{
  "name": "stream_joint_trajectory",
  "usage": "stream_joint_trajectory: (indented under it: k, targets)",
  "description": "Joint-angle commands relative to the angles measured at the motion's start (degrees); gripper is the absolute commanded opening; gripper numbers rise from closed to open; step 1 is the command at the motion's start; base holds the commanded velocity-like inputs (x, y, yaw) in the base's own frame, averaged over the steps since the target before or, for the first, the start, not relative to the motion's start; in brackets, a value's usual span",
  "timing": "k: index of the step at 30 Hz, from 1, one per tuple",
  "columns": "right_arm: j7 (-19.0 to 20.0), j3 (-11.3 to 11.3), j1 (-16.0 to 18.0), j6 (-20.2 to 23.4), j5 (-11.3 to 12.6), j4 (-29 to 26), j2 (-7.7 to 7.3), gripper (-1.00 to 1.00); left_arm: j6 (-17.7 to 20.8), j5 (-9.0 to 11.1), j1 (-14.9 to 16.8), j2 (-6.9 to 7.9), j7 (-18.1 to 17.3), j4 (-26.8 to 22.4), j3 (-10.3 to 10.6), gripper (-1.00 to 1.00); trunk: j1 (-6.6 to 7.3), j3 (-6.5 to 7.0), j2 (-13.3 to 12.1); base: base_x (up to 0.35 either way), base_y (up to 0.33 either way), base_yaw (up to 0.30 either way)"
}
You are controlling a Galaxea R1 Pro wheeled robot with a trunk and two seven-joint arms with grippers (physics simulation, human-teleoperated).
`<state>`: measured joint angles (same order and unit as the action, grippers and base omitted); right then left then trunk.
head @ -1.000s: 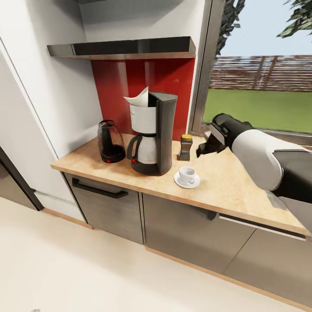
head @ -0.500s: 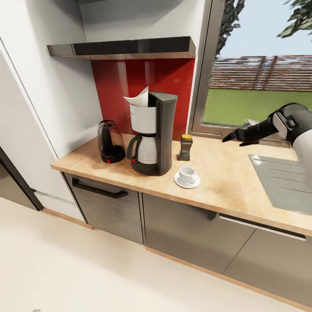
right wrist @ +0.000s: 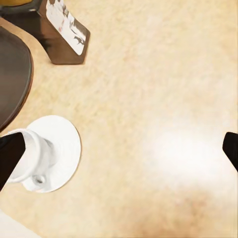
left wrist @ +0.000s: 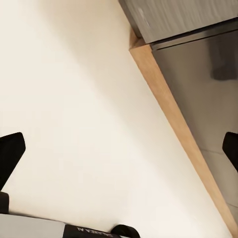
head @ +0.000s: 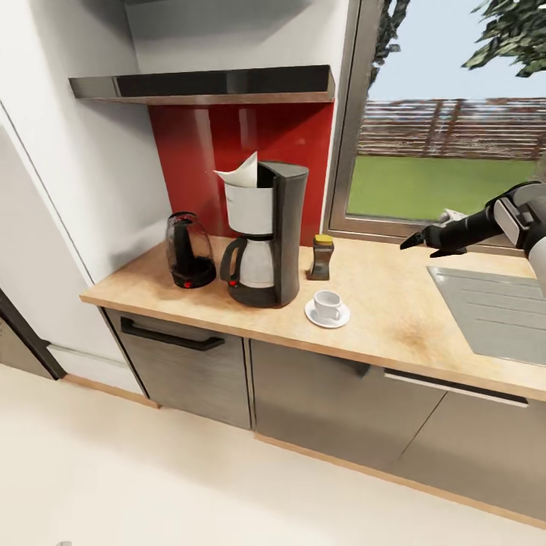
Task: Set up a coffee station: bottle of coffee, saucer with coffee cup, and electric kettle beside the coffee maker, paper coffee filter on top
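On the countertop (head: 394,318) stood the electric kettle (head: 188,250), the coffee maker (head: 267,233) with its paper coffee filter (head: 243,171), the bottle of coffee (head: 321,257) and the coffee cup (head: 327,304) on its saucer (head: 327,315). The right gripper (head: 426,243) hung spread and empty, well apart. A careless sweep could topple the bottle.

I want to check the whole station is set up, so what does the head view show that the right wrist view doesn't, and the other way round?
Head view alone takes in the electric kettle, the paper coffee filter atop the coffee maker, the sink and the right gripper raised above the countertop.

Right wrist view alone gives a top-down close-up of the bottle's label.

Both show the coffee cup on its saucer and the bottle of coffee behind them.
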<state>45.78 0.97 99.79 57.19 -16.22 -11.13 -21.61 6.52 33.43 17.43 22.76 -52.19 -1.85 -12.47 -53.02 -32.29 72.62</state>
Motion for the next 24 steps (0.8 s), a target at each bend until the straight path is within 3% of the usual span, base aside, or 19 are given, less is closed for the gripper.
stream_joint_trajectory:
  k: [1,8,17,24]
  targets:
    - [0.54,0.09,0.05,0.11,-0.54,-0.05,-0.01,1.00,0.60,-0.12,0.02,0.00,-0.20,0.00,-0.45,1.00,0.00,-0.06,0.04,0.000,0.170,-0.013]
    - [0.47,0.09,-0.51,0.11,-0.51,-0.06,-0.44,1.00,0.53,-0.12,0.03,-0.01,-0.19,0.00,-0.45,1.00,0.00,-0.06,0.04,-0.009,0.071,-0.005]
    - [0.45,0.09,-1.04,0.03,-0.49,-0.11,-0.77,1.00,0.55,-0.12,0.00,-0.08,-0.19,0.00,-0.44,1.00,0.00,-0.06,0.04,-0.222,0.009,-0.001]
    - [0.39,0.09,-1.28,-0.01,-0.54,-0.05,-0.94,1.00,0.59,-0.12,0.02,-0.08,-0.16,0.00,-0.45,1.00,0.00,-0.06,0.04,-0.074,0.001,0.000]
